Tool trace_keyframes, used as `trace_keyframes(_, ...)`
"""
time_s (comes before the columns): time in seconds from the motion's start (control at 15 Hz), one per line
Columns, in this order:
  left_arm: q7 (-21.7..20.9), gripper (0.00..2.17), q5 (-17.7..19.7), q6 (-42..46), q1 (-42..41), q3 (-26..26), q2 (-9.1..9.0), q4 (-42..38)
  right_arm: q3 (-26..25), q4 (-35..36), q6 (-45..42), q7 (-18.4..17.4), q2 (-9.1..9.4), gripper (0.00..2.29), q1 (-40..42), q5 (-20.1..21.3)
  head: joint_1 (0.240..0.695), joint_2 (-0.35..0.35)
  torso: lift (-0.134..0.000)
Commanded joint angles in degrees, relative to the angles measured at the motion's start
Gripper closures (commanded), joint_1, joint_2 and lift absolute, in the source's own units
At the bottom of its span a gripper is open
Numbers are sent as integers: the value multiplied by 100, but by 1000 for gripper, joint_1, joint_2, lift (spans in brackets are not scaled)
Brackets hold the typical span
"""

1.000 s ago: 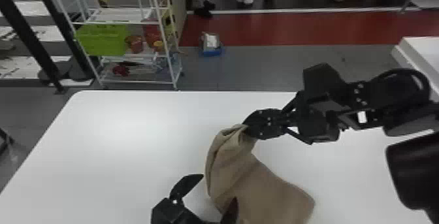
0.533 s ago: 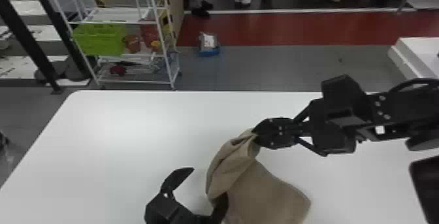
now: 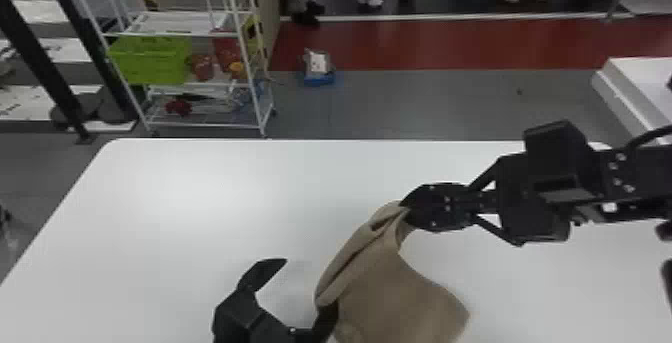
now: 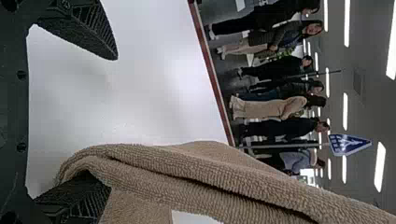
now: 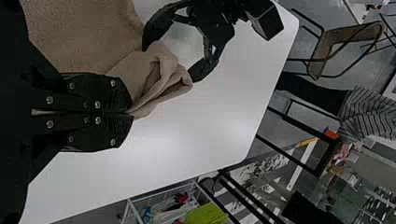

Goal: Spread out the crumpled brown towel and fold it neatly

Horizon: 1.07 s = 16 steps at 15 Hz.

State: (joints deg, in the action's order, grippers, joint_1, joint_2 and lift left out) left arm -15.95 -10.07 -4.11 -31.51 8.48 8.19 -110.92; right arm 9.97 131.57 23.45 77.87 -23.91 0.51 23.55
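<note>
We are working at the spreading stage, with the folding, as we are judging it, all left to do. With the right gripper (image 5: pixel 130 112) we are pinching one end of the brown terry towel (image 3: pixel 400 292) between closed fingers, and we are holding that end up over the white tabletop (image 3: pixel 190 197). From there the towel is sloping down toward the near side of the table, its broad lower part looking fairly smooth while its upper edge is bunching into long, rolled creases. With the left gripper (image 3: pixel 306 287) we are gripping nothing: its two fingers are standing wide apart, one of them tucking in under the creased edge and the other pointing over bare tabletop. So we are having one end secured and some of the cloth opened out, but we are lacking a second hold, a flat lay and any neat fold.
</note>
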Motion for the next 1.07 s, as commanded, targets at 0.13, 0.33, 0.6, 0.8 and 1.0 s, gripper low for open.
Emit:
trace_keyframes(0.13, -75, 76, -47, -95, 66, -31, -2, 0, -100, 448, 24, 45, -96, 1325, 291, -78, 695, 60, -122)
trace_keyframes(0.33, -83, 76, -56, -95, 101, -57, 7, 0, -188, 597, -134, 45, -219, 1325, 608, -26, 695, 61, -122)
trace_keyframes(0.6, -119, 73, -47, -95, 101, -163, 7, -79, -329, 597, -380, 45, -351, 1325, 889, 54, 695, 54, -122)
trace_keyframes(0.8, -171, 73, 32, -24, -4, -251, 104, -202, -364, 712, -397, 45, -527, 1325, 1144, 115, 695, 52, -122)
trace_keyframes(1.0, -171, 73, 32, -24, -4, -268, 113, -219, -364, 747, -485, 45, -641, 1325, 1381, 238, 695, 54, -122)
